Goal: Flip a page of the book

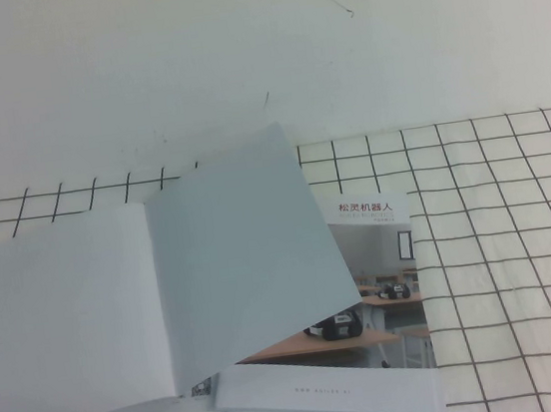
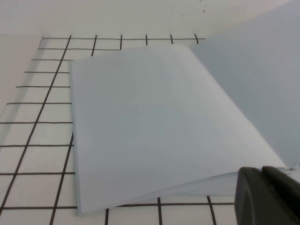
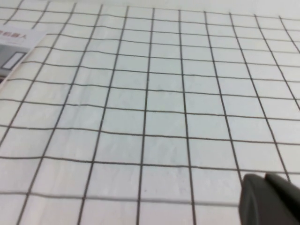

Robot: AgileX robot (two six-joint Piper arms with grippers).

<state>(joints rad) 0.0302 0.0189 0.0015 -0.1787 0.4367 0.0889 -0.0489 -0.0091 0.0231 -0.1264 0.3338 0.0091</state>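
The book [image 1: 77, 311] lies open at the left of the checked cloth, showing plain pale blue-grey pages; it fills the left wrist view [image 2: 140, 131]. One pale sheet [image 1: 247, 260] stands tilted up from the spine, leaning right; it also shows in the left wrist view [image 2: 262, 70]. A rover photo shows from under the tilted sheet, and a sliver of print at the near edge [image 1: 202, 386]. My left gripper [image 2: 262, 172] is shut and empty, just off the book's near edge by the spine. My right gripper [image 3: 265, 179] is shut over bare cloth. Neither gripper appears in the high view.
A second booklet [image 1: 377, 254] with a classroom photo cover and Chinese title lies under the raised sheet; its corner shows in the right wrist view [image 3: 14, 44]. The black-grid white cloth [image 1: 501, 239] covers the table; plain white surface [image 1: 237, 60] lies behind.
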